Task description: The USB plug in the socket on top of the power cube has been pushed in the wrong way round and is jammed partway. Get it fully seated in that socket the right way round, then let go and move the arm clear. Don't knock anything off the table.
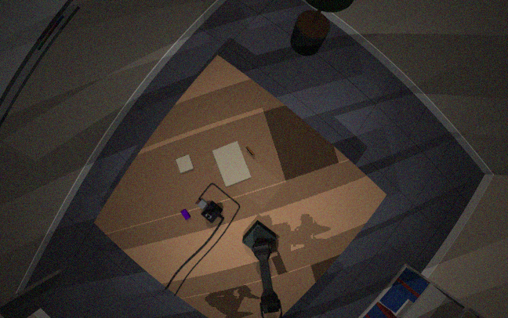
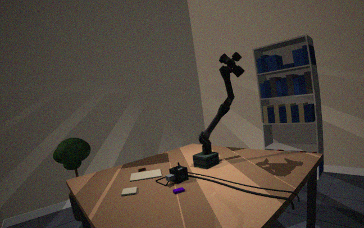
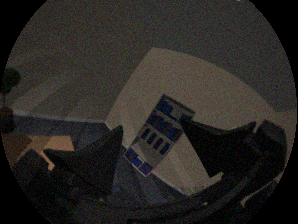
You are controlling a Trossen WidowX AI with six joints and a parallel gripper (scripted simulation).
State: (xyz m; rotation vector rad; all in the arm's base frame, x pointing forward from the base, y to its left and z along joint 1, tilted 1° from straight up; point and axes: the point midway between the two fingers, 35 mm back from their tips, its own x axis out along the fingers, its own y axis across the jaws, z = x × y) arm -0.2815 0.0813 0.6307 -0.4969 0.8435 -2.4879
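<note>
black two-fingered parallel-jaw gripper (image 1: 271, 313) (image 2: 231, 61) (image 3: 152, 124): open, raised well above the brown wooden table (image 1: 165, 188) (image 2: 157, 208). black power cube (image 1: 212, 211) (image 2: 178, 174) on table; small black usb plug (image 2: 178, 164) apparently upright on top. step judged: approach. next: descend, grip plug.

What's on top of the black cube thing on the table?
A small dark piece sticks up from the top of the black power cube. It's too dark to tell what it is. Anything pushed down inside the cube is covered.
</note>
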